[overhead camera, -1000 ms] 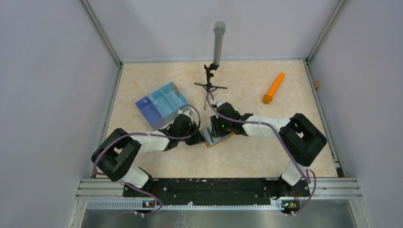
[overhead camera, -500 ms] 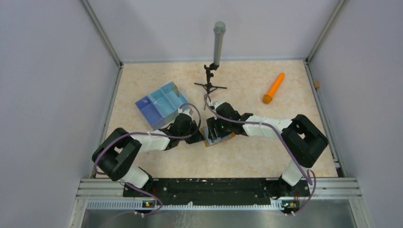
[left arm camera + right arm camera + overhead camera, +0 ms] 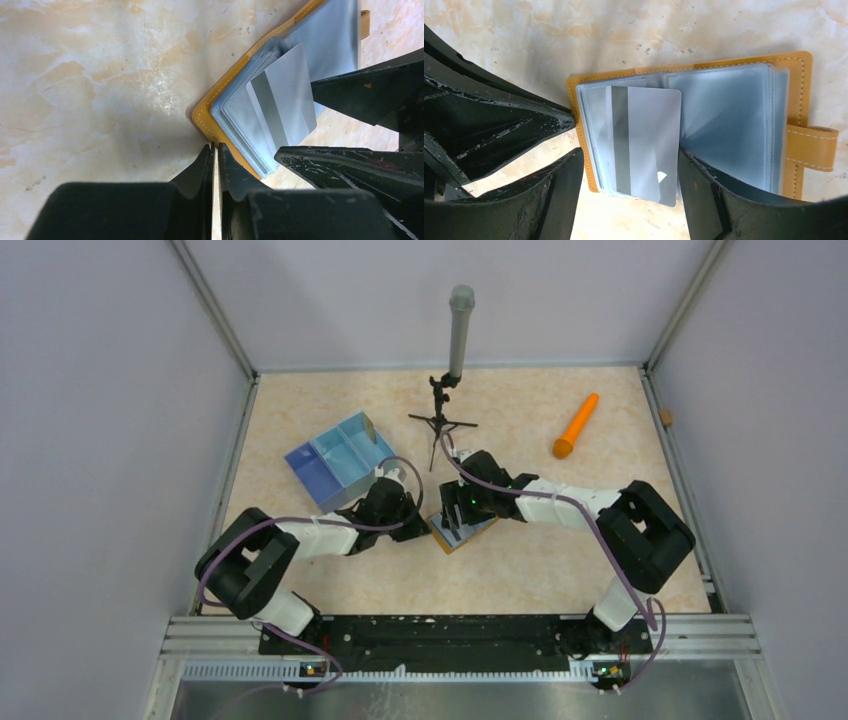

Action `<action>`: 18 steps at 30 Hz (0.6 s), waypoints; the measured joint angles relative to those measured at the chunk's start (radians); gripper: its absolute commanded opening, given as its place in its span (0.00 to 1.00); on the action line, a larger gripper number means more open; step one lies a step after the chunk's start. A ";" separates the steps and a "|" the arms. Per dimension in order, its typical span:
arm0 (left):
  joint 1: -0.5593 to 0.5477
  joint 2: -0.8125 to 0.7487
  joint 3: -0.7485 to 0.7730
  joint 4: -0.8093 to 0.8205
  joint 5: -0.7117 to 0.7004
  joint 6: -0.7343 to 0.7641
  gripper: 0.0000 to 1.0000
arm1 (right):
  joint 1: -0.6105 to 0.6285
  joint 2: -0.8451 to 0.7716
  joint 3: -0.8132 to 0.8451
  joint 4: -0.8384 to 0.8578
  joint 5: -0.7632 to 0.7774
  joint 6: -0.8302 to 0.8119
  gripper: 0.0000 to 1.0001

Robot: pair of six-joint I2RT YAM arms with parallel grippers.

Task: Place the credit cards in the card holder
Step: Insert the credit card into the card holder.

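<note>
The left pincer (image 3: 216,147) was closed to a hairline slit with nothing in it. Its tip sat just beside the near corner of the card holder (image 3: 201,116) on the worktop (image 3: 100,75). Its own wrist camera cut off part of the holder.

The right wrist camera showed the holder whole. It lay open, with clear sleeves (image 3: 729,120) fanned to both sides and the snap tab (image 3: 814,147) sticking out to the pincer's right. The right pincer (image 3: 630,151) stood wide, straddling a pale grey card (image 3: 651,142) with a dark stripe (image 3: 621,140). The card lay flat on the left stack of sleeves, its near end overhanging the holder's edge. The right-hand finger (image 3: 714,200) met the card's edge; the left-hand finger (image 3: 559,195) stood apart from it. Whether the card sat inside a sleeve could not be told.

From above, the card was partly hidden under the right wrist and a good part of the holder showed. That view alone gave the arms: both bent out at the elbow, forearms converging low over the mid worktop, wrists almost meeting.

Beyond the left pincer sat a blue divided tray (image 3: 340,462). Beyond the right pincer stood a grey cylinder on a small black tripod (image 3: 459,335), and farther to its right lay an orange stick (image 3: 576,426).
</note>
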 measured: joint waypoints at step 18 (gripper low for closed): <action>0.000 0.029 0.020 0.013 0.006 0.000 0.08 | -0.044 -0.005 0.000 0.023 -0.064 -0.003 0.64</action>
